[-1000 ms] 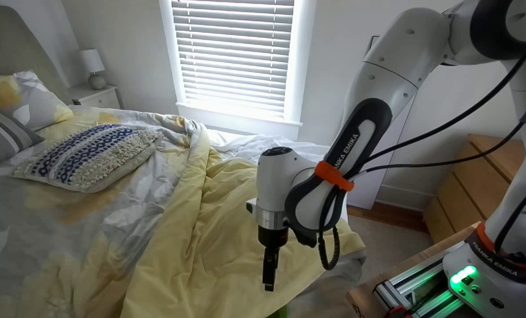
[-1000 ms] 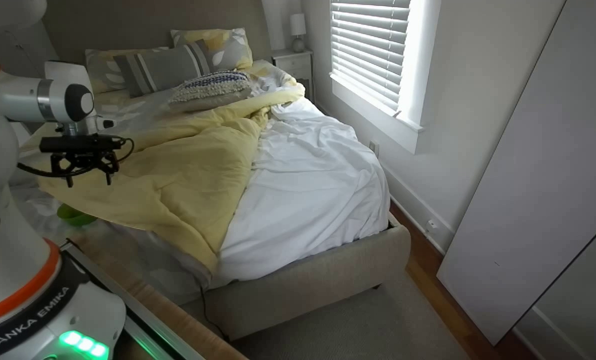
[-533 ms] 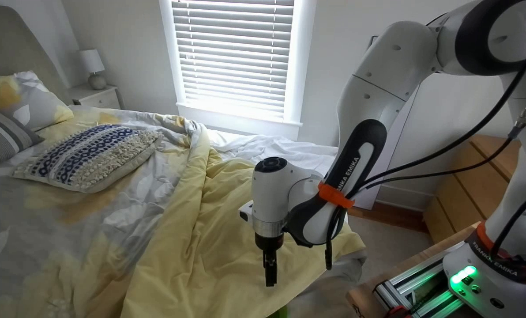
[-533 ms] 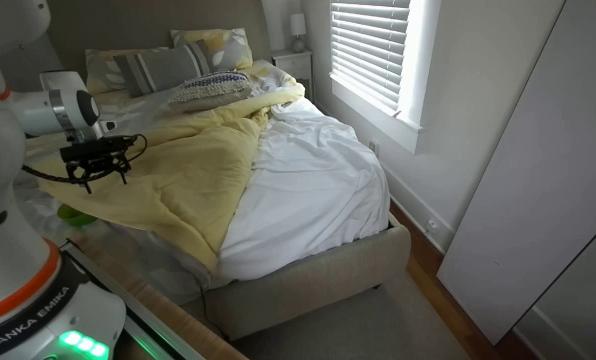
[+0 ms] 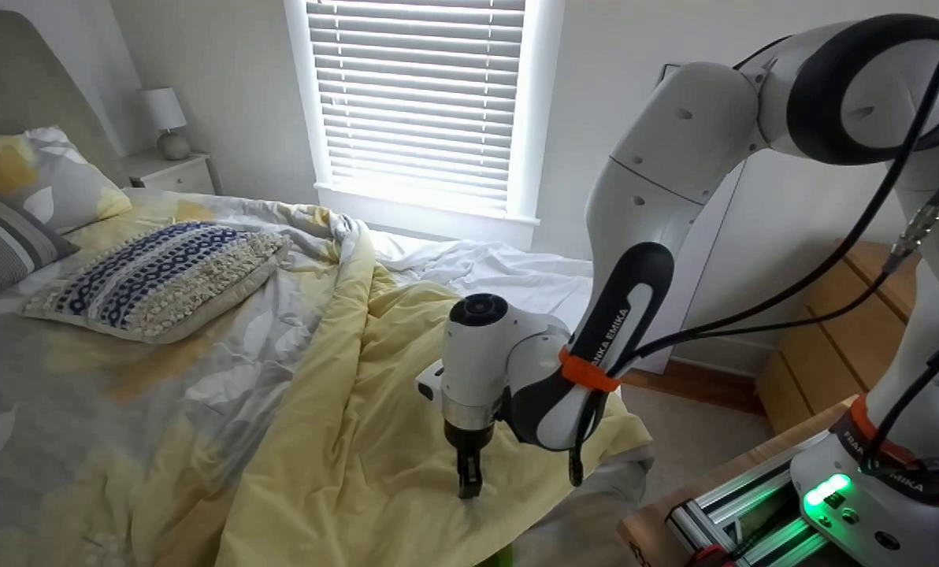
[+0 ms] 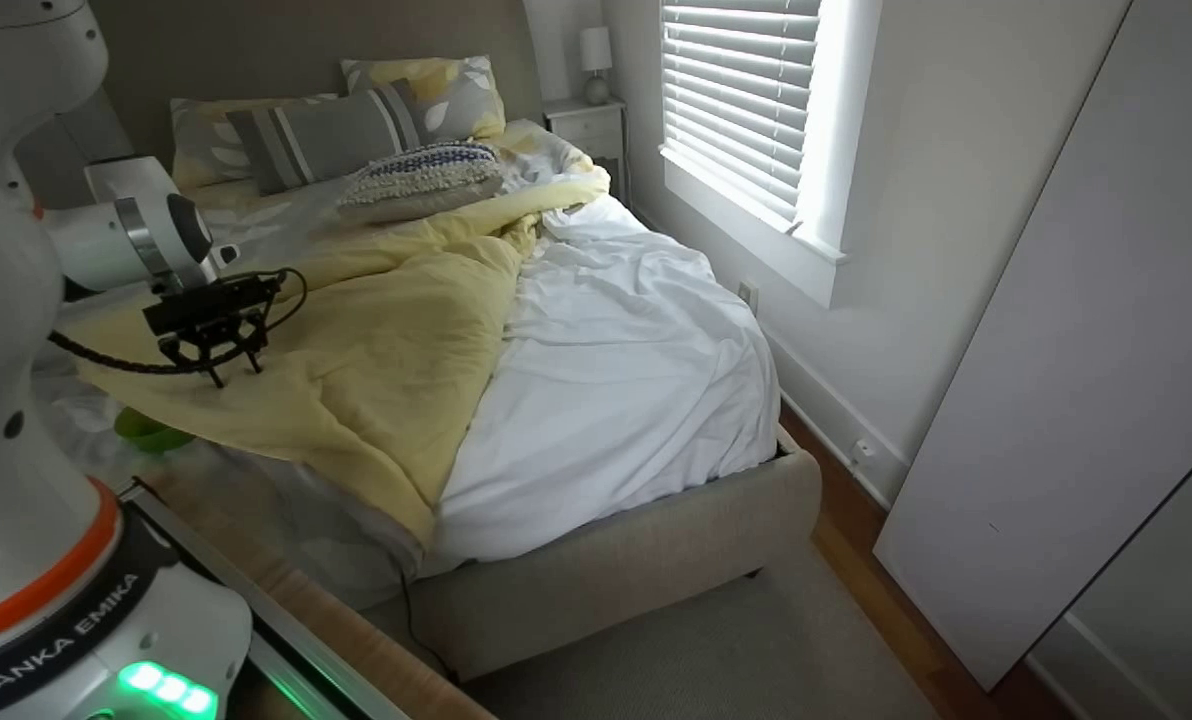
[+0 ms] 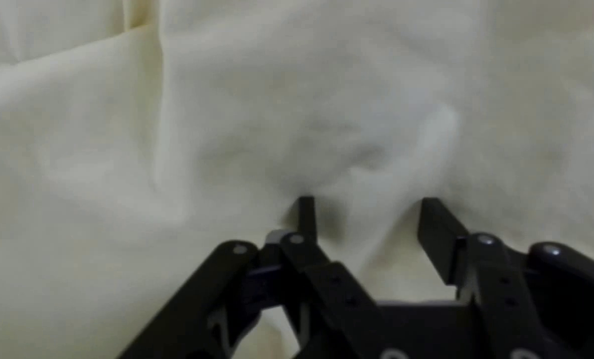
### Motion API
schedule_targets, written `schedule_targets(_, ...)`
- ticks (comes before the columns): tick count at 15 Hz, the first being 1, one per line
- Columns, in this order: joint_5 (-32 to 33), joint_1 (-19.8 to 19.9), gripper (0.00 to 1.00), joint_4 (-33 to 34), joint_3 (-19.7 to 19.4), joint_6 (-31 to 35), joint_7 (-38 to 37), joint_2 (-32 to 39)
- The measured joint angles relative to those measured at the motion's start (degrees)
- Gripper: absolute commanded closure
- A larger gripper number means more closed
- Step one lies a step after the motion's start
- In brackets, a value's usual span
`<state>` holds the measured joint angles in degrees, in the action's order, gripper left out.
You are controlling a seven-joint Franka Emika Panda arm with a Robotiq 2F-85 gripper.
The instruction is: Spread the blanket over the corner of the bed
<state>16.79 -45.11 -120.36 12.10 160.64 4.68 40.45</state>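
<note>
The yellow blanket [image 5: 391, 441] lies bunched across the middle of the bed in both exterior views [image 6: 396, 340], with its edge slanting over the front side. It fills the wrist view [image 7: 102, 149]. White sheet [image 6: 626, 370] is bare beside it, out to the bed's corner [image 6: 796, 480]. My gripper [image 5: 469, 490] points down at the blanket, over its part closer to the robot, also in an exterior view [image 6: 237, 375]. In the wrist view the fingers [image 7: 367, 212] are part open, with a gap between them. The tips look to be at the cloth, which dimples around them with a raised fold between.
A green bowl [image 6: 151, 432] sits at the blanket's edge beside the robot base. A tufted pillow [image 5: 162, 279] and other pillows lie toward the headboard. The bed frame [image 6: 646, 570] edges the foot. The wooden robot stand [image 6: 326, 610] adjoins the bed.
My gripper has moved down to the blanket and shifted toward the window. Its fingers have come closer together. The blanket shows no clear shift in the exterior views.
</note>
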Motion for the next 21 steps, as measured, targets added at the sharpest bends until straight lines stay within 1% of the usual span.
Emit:
schedule_targets(3, 0.0, -0.2, 0.96, 0.6, -0.8, 0.0, 0.0, 0.0)
schedule_targets(4, 0.0, -0.2, 0.99, 0.6, -1.1, 0.0, 0.0, 0.0)
schedule_targets(11, 0.0, -0.2, 1.00, 0.7, -1.7, 0.0, -0.1, 0.4)
schedule_targets(13, 0.0, -0.4, 1.00, 1.2, -2.5, -0.3, -1.1, 0.0)
schedule_targets(16, 0.1, -1.1, 1.00, 2.4, -6.3, -1.1, -5.6, -2.7)
schedule_targets(18, 0.5, -1.5, 1.00, 3.1, -10.0, -2.8, -8.7, -5.9)
schedule_targets(21, 4.0, -1.6, 1.00, 3.3, -15.9, -6.9, -14.0, -10.6)
